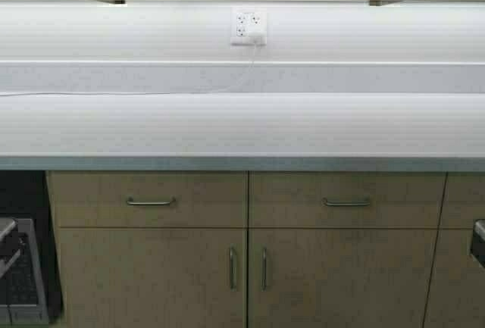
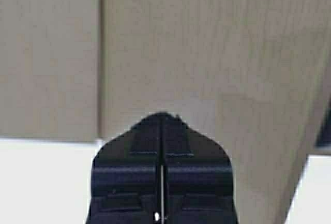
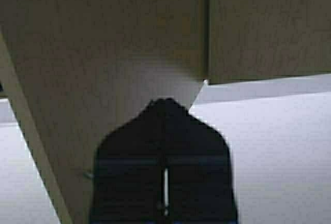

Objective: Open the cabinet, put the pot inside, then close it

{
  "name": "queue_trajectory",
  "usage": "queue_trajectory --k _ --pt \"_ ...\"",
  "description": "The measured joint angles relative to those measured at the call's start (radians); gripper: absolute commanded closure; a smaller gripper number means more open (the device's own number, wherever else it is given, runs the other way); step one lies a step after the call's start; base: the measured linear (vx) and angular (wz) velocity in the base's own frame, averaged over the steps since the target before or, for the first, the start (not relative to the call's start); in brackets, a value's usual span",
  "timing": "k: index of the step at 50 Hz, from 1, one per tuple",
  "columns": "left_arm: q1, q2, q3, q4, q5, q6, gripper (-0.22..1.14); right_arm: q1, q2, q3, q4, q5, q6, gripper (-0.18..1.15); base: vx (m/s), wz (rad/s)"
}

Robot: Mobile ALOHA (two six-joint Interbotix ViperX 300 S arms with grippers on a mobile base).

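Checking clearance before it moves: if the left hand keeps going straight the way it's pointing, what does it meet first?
Most likely the tan wood-grain cabinet door. The left hand, fingers shut, points squarely at that panel with nothing between them. How far off the door is cannot be judged.

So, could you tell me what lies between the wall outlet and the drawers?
In the high view, only the white countertop lies between the outlet and the drawers. It is bare except for a thin white cable running left along its back edge.
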Motion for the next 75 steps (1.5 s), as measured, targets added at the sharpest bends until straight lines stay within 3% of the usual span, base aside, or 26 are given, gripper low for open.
queue_trajectory --k 7,13,41,57,66,75 --pt "-0.037 -0.092 0.141 -0.002 -0.058 0.002 0.88 0.091 -0.055 0.106 -0.002 -0.006 -0.037 0.91 0.08 0.00" --pt "-0.034 -0.097 0.186 0.005 -0.078 0.002 0.88 0.138 -0.049 0.110 0.000 -0.020 -0.081 0.91 0.10 0.02" --pt "-0.160 0.089 0.015 0.037 -0.087 0.002 0.88 0.233 0.071 -0.061 0.095 0.029 -0.091 0.91 0.14 0.00" --pt "-0.209 0.094 0.018 0.038 -0.086 -0.005 0.88 0.255 0.204 -0.215 0.100 0.057 -0.095 0.91 0.20 0.04" --pt "-0.232 0.089 0.048 0.038 -0.086 -0.006 0.88 0.249 0.176 -0.179 0.100 0.087 -0.123 0.91 0.21 0.08" --pt "-0.255 0.080 0.064 0.037 -0.086 -0.005 0.88 0.256 0.038 -0.038 0.101 0.097 -0.124 0.91 0.20 0.06"
